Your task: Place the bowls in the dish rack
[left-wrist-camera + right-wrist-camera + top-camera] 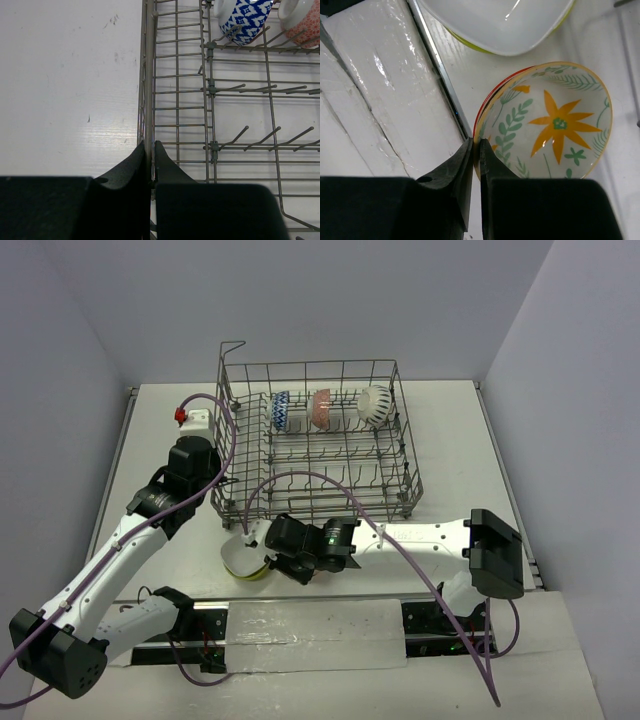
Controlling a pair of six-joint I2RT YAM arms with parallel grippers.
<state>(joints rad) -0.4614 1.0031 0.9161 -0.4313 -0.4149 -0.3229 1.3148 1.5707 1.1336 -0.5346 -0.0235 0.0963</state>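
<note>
Just beside floral bowl lies lime-green bowl.

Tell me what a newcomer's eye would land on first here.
The wire dish rack fills the middle of the table, with a blue bowl, a red bowl and a white bowl standing in its back row. At the near edge the right pincer pinches the rim of a flowered bowl beside a green bowl, while the left pincer grips the rack's left rim.
</note>
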